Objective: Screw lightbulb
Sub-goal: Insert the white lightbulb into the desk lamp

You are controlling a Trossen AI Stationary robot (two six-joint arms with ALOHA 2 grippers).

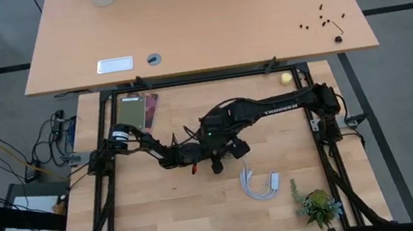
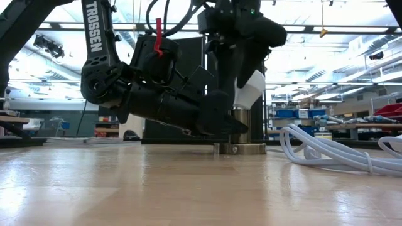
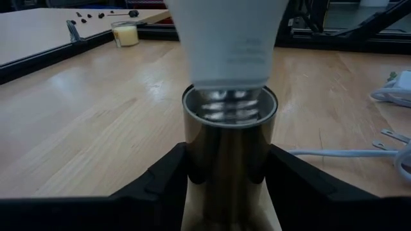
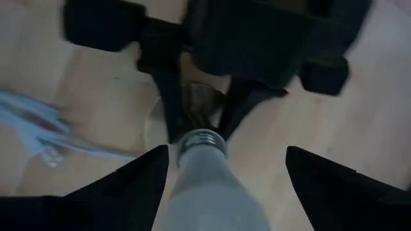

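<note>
Tilting base-down over the socket point(image 3: 229, 147), the lightbulb point(image 2: 249, 90) sits grasped by the right claw point(image 2: 242, 75).

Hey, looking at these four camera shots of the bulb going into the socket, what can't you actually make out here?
- High view: the lightbulb and metal socket are hidden under the two arms where they meet.
- Left wrist view: the bulb's top is cut off by the picture's edge.
- Low view: the left gripper covers part of the socket.
- Right wrist view: blur; how the right gripper contacts the bulb is unclear.
- How far the threads are engaged: not settled.
</note>
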